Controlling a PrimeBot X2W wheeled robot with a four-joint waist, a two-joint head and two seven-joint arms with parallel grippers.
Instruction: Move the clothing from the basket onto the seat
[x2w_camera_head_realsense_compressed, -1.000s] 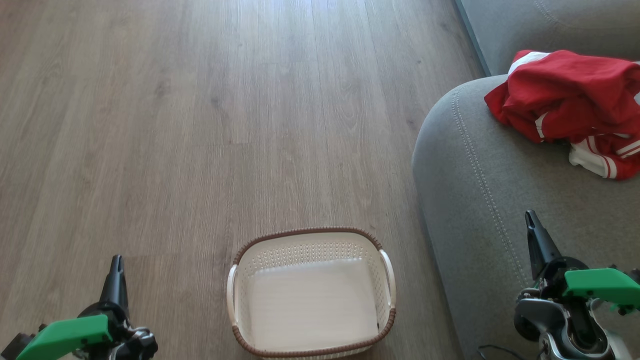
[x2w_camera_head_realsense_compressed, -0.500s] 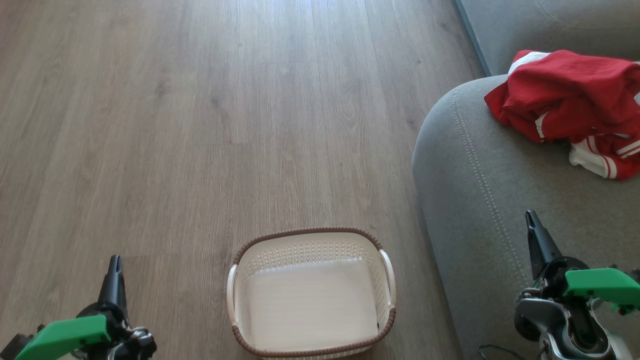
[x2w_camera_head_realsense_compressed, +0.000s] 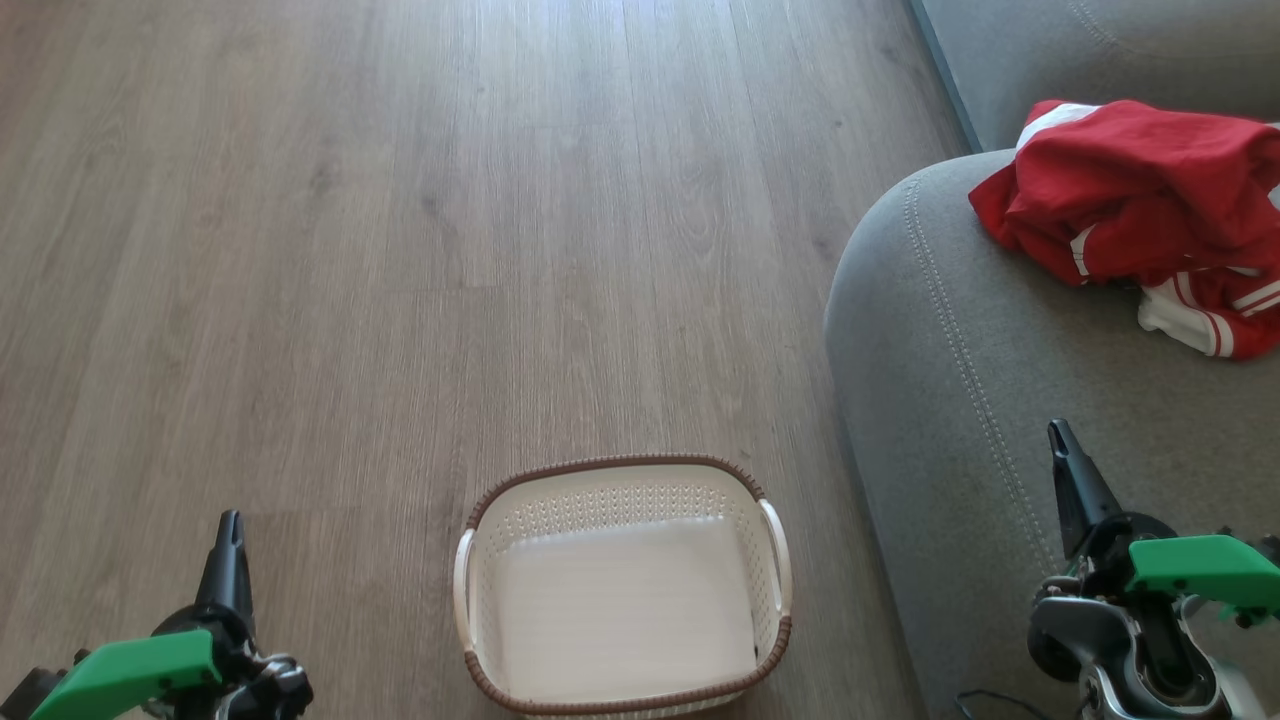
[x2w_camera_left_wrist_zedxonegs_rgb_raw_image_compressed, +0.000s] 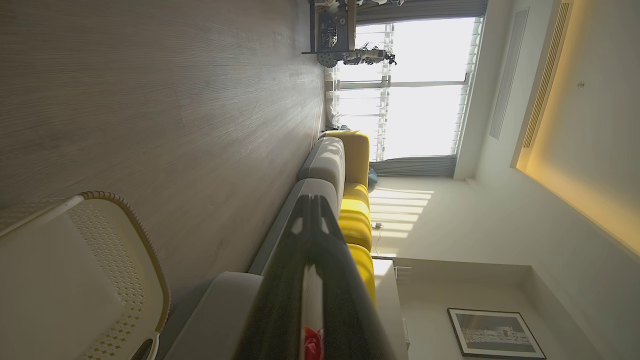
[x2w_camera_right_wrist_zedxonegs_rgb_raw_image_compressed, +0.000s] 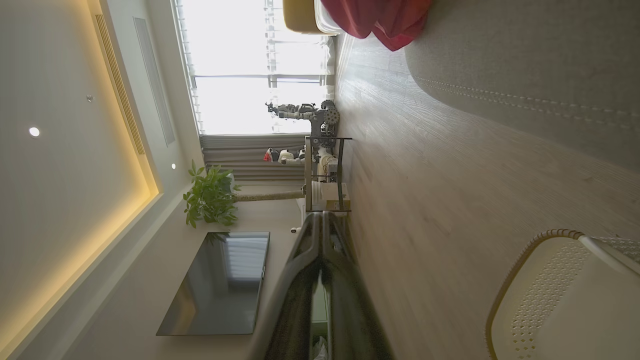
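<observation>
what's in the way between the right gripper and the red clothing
Nothing visible. Only bare seat lies between the right gripper and the clothing, which lies on the seat. The basket is empty.

Setting: home living room.
Wood-plank floor (x2w_camera_head_realsense_compressed: 400, 250), grey sofa (x2w_camera_head_realsense_compressed: 940, 350) with yellow cushions (x2w_camera_left_wrist_zedxonegs_rgb_raw_image_compressed: 356, 220), flat dark screen (x2w_camera_right_wrist_zedxonegs_rgb_raw_image_compressed: 220, 285) on the wall, potted plant (x2w_camera_right_wrist_zedxonegs_rgb_raw_image_compressed: 210, 197), framed picture (x2w_camera_left_wrist_zedxonegs_rgb_raw_image_compressed: 492, 332), tall curtained window (x2w_camera_left_wrist_zedxonegs_rgb_raw_image_compressed: 425, 115), cove-lit ceiling (x2w_camera_right_wrist_zedxonegs_rgb_raw_image_compressed: 75, 175).
</observation>
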